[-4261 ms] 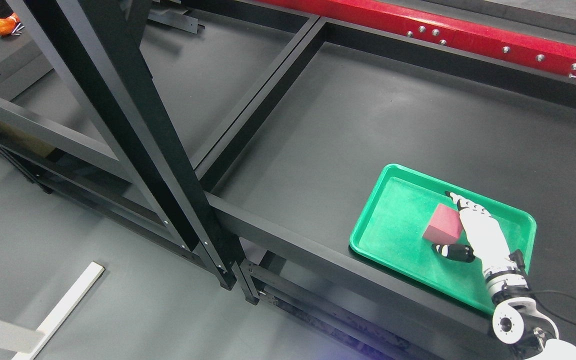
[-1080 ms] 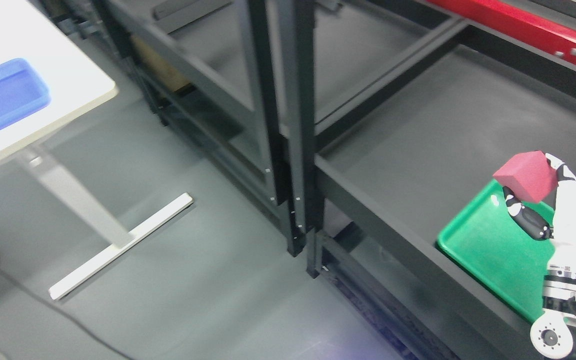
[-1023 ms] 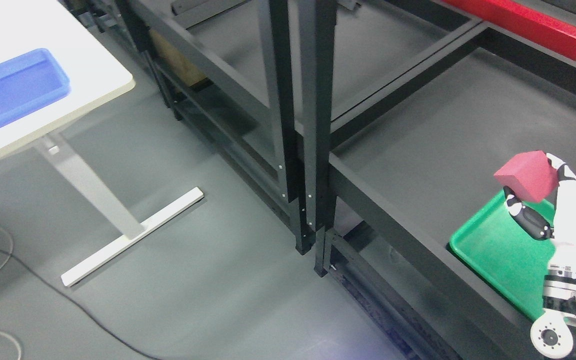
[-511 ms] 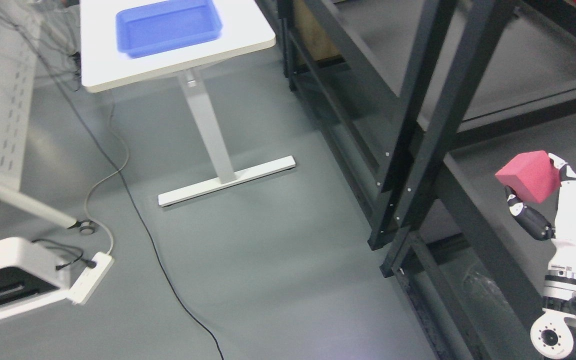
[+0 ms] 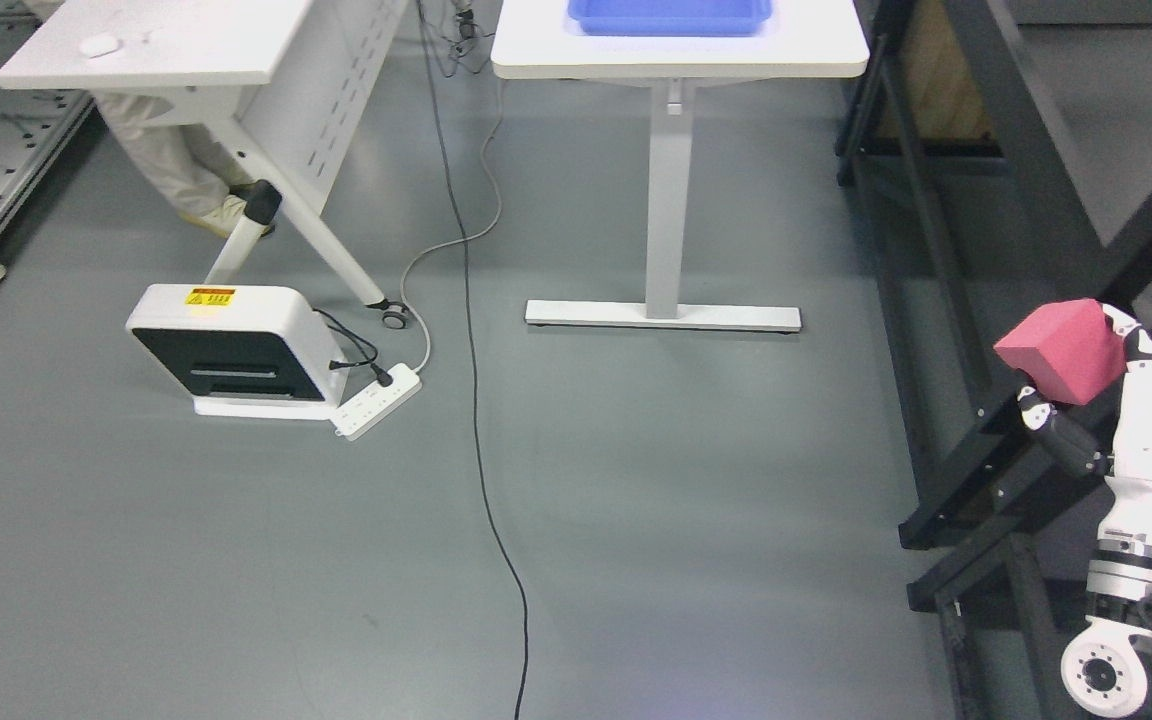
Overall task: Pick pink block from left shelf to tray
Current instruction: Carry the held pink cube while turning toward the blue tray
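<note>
Head view: the right hand is raised at the right edge, fingers clasped around the pink block, carried high, likely to clear the black shelf frame beside it. Far across the grey floor, the blue tray waits on a white table, well apart from the block. Left arm unseen.

white table top left | white box on floor beside power strip | black cable crossing floor | person's legs under table
</note>
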### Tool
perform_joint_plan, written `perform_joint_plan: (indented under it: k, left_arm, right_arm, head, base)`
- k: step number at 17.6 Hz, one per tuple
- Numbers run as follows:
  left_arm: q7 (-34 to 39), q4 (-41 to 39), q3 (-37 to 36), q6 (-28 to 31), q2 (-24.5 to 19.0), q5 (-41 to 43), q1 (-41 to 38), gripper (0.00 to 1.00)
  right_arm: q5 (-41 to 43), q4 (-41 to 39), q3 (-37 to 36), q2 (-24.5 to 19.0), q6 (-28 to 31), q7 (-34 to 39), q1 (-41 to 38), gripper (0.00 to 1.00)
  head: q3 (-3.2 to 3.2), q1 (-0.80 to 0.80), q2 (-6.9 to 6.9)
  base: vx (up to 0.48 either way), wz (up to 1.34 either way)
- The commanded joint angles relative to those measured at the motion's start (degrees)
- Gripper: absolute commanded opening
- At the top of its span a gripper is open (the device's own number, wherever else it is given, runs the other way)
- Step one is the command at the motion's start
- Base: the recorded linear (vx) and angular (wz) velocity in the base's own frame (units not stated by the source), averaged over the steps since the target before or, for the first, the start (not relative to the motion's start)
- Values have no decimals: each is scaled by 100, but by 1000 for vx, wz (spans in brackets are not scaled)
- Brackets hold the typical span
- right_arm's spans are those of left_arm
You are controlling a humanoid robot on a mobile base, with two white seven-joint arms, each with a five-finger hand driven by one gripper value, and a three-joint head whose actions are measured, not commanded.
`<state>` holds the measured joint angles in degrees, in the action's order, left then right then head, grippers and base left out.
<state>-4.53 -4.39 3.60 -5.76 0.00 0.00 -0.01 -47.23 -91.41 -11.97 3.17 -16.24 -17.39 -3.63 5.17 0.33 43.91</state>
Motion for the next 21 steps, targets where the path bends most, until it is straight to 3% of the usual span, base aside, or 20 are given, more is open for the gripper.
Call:
perform_joint_plan:
  k: [1, 21]
  left_arm:
    - [-4, 0, 0, -4, -100, 9, -52, 100]
    - [-4, 0, 0, -4, -100, 9, -52, 100]
  right_arm:
    - [-6, 1, -7, 0, -19, -1, 12, 2]
    - [3, 1, 90, -27, 25, 7, -59, 2]
  head:
    - [0, 0, 0]
    - [0, 0, 0]
  base:
    - [-76, 470]
    - [16, 205]
